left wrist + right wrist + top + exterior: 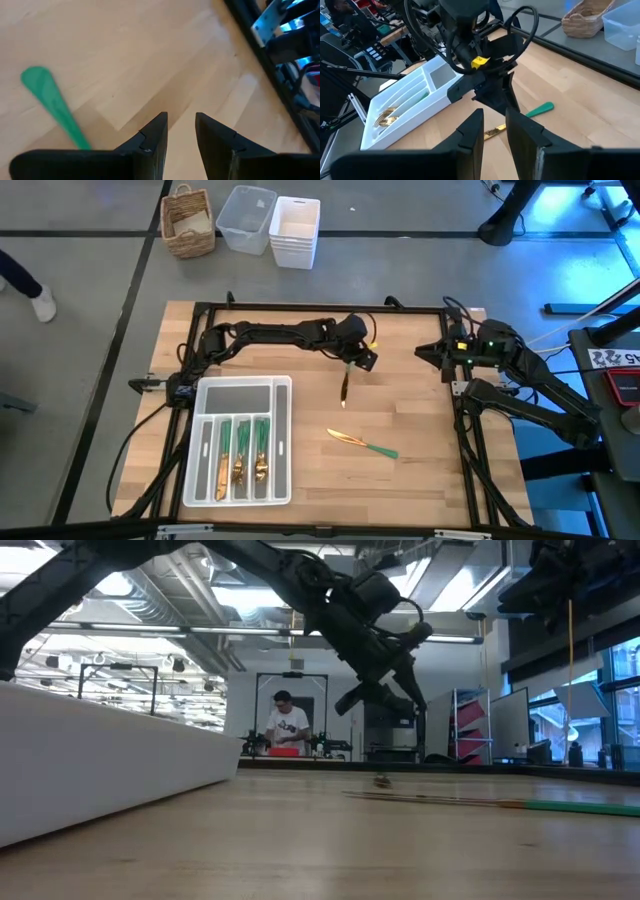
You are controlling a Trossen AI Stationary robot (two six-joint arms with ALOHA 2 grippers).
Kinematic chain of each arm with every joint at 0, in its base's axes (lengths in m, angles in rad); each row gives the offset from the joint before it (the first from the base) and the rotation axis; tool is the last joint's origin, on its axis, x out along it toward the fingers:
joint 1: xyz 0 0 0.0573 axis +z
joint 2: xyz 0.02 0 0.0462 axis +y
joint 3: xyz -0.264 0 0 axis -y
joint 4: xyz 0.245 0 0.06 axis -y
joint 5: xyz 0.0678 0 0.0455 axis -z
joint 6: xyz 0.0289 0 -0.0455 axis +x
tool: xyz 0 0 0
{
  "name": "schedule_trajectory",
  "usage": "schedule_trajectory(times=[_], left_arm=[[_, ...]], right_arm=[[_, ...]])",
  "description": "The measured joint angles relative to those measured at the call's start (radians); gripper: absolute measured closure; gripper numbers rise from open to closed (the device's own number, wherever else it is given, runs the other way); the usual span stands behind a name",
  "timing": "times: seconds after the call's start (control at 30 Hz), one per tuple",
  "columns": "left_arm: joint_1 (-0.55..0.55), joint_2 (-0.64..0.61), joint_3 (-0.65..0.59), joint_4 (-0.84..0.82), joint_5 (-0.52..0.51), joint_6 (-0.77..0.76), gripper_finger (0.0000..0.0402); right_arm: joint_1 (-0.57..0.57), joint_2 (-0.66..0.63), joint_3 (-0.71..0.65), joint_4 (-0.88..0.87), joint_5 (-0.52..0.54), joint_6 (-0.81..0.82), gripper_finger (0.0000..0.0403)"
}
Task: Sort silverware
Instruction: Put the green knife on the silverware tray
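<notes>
I see the left gripper (pixel 348 376) over mid-table, right of the white tray (pixel 282 442), part open and empty above a green-handled utensil (pixel 344 388) that lies on the wood. A second piece (pixel 362 443) lies flat on the table, nearer and slightly right. Sorted silverware (pixel 240 452) fills the tray slots. Right gripper (pixel 493 131) parked at the right edge, fingers slightly apart, grasping nothing.

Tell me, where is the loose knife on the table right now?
In the high view, the knife lies flat on the wood right of the white tray, below the left hand.
</notes>
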Motion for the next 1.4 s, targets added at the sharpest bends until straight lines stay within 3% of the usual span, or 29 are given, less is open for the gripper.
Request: schedule_trajectory(times=[0.3, 0.5, 1.4], left_arm=[[-0.002, 0.0, 0.0, -0.196, -0.056, 0.102, 0.0269], [-0.005, 0.011, 0.0, -0.211, -0.118, 0.029, 0.0241], [-0.034, 0.112, 0.0, -0.225, -0.17, -0.02, 0.0268]], right_arm=[[0.0, 0.0, 0.0, -0.009, 0.0, 0.0, 0.032], [0.0, 0.0, 0.0, -0.009, 0.011, -0.001, 0.032], [0.0, 0.0, 0.0, -0.012, 0.019, 0.0, 0.032]])
